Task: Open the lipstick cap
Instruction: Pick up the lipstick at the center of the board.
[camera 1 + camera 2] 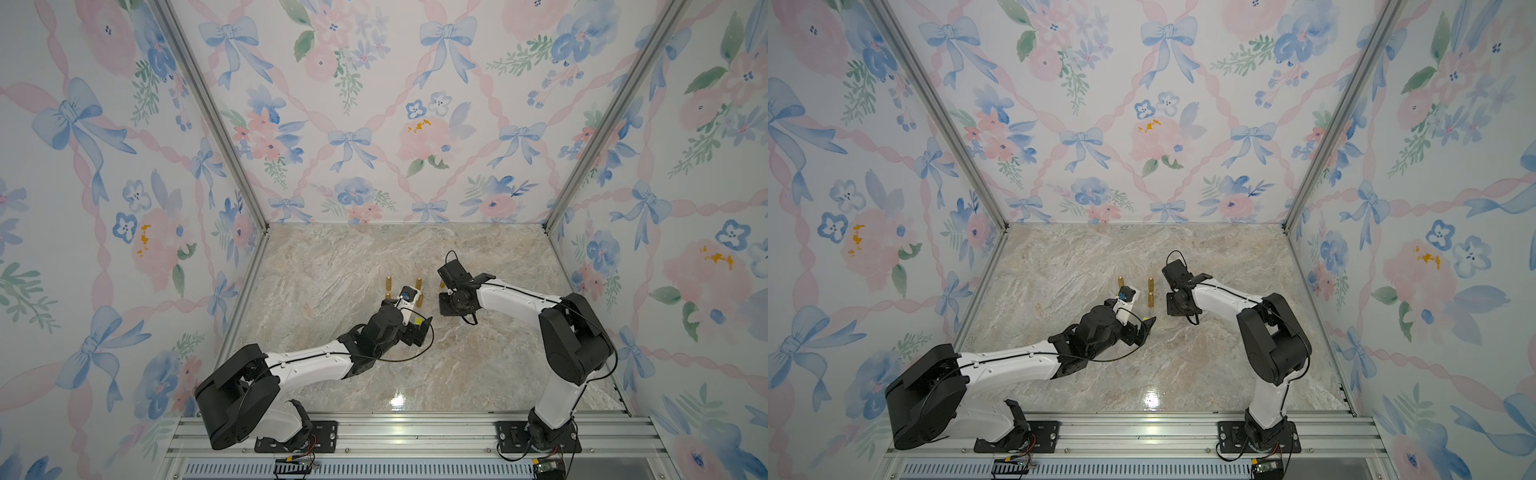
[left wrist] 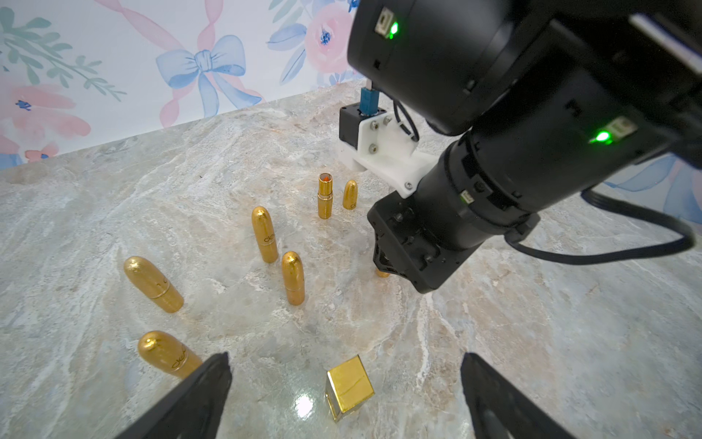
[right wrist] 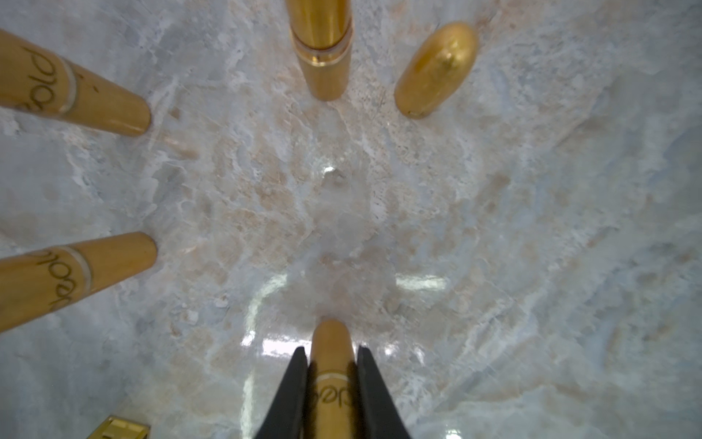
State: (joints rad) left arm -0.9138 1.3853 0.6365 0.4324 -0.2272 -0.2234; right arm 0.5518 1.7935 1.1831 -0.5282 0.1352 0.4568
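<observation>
The right hand (image 3: 331, 349) is clamping the upright gold lipstick (image 3: 329, 380), standing on the marble tabletop (image 3: 532, 228) beside other gold tubes (image 2: 264, 233); the left hand (image 2: 346, 358) is hanging wide open just by a gold cube (image 2: 349, 387).

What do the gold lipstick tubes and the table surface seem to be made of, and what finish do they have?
Lipstick tubes: probably metal or metallised plastic, glossy gold; sharp bright highlights sit on their rounded caps. Table surface: polished marble or a marble-print laminate, I cannot tell which; grey-beige veins, mirror-like lamp glare.
</observation>
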